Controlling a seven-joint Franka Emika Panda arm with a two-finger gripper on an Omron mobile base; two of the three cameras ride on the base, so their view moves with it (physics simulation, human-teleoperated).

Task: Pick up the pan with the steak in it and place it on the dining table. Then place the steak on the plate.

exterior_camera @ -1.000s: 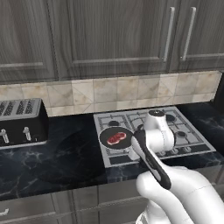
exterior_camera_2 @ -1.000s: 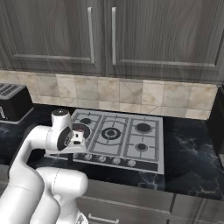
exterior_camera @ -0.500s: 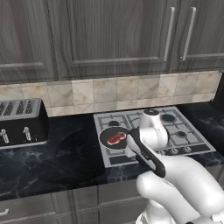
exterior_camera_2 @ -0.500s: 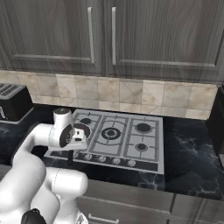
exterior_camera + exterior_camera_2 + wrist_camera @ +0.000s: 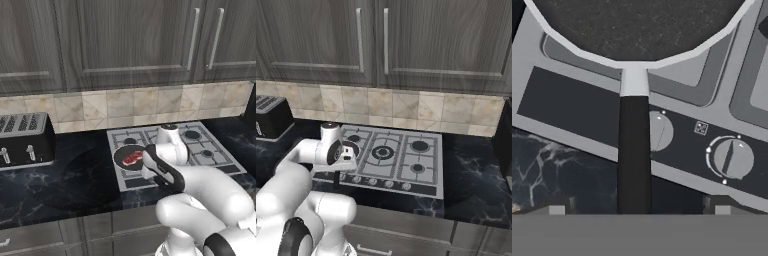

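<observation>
Pan (image 5: 129, 157): sits on the front left burner of the stove (image 5: 200, 145), mid-frame in the left base view; its rim fills the top of the hand view, the black handle (image 5: 634, 155) running down the centre over the knob panel.
Steak (image 5: 133, 158): lies inside the pan.
Gripper (image 5: 637, 207): jaws spread wide, finger tips at the lower edge on either side of the handle, holding nothing.
Toaster (image 5: 22, 140): left edge, on the dark counter.
</observation>
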